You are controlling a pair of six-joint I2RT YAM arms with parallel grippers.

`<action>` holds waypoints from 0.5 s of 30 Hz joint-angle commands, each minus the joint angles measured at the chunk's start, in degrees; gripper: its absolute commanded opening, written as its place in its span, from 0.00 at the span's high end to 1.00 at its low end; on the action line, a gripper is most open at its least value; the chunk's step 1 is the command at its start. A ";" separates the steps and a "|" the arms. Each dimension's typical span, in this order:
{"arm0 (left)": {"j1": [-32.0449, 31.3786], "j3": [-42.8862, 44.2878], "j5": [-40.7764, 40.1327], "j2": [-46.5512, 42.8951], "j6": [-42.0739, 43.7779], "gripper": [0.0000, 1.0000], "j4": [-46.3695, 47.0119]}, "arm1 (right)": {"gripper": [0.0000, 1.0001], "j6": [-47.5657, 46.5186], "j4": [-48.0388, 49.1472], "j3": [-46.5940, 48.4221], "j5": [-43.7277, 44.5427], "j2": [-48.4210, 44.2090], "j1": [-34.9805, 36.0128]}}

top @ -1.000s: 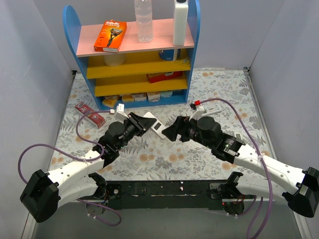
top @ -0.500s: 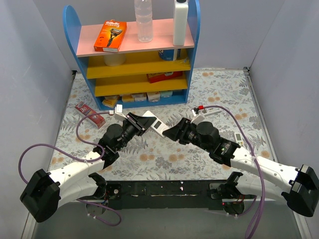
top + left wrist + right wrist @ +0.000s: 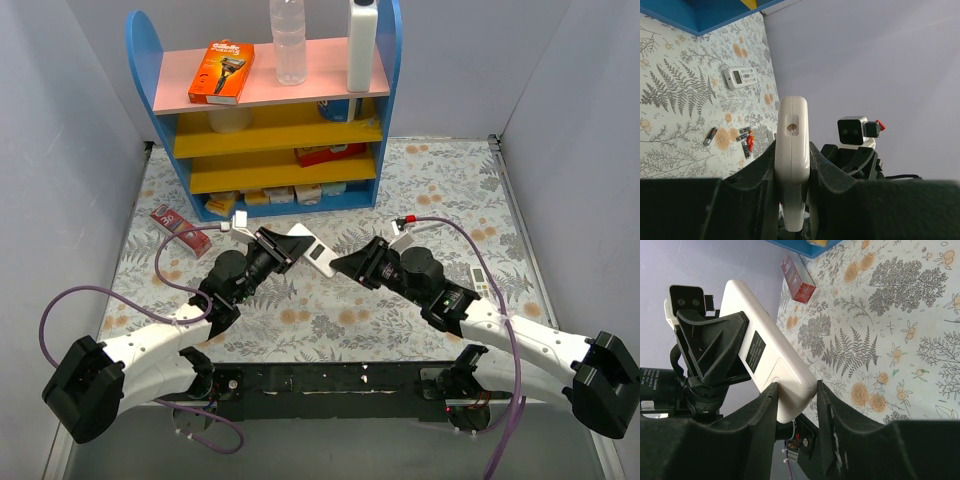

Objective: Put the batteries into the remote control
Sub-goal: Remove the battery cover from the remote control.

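The remote control is held up off the table with its white back and a black label facing the right wrist camera. My left gripper is shut on its upper half, and the remote stands edge-on between the fingers. My right gripper has its jaws against both sides of the remote's lower end. Several small batteries, dark with red and silvery parts, lie loose on the floral table in the left wrist view. They are hidden in the top view.
A blue shelf unit with boxes and bottles stands at the back. A red box lies at the left, also in the right wrist view. A smaller white remote with grey buttons lies at the right.
My right gripper has closed on the remote's lower end. My left gripper has kept holding the remote in nearly the same place.
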 commanded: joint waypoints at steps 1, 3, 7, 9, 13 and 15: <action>-0.03 -0.72 -1.58 -1.13 -0.66 1.00 6.51 | 0.62 1.62 1.40 -3.08 -1.13 0.70 -0.55; 0.06 -0.81 -2.72 -1.31 -0.49 1.00 7.13 | 0.66 2.15 1.40 -4.75 -1.22 0.18 -0.64; 0.15 -0.29 -4.83 -0.87 -0.49 1.00 7.92 | 0.71 3.20 -0.27 -6.59 -0.52 -0.70 -0.64; 0.41 -0.20 -4.92 -0.26 -0.84 1.00 8.45 | 0.73 3.56 -1.15 -7.04 -0.34 -1.23 -0.64; 1.46 -0.20 -4.84 0.27 -1.72 1.00 9.86 | 0.77 3.73 -1.33 -7.91 -0.34 -1.58 -0.73; 1.81 0.06 -4.75 0.27 -1.37 1.00 9.51 | 0.79 3.56 -0.89 -8.00 -0.42 -1.85 -0.73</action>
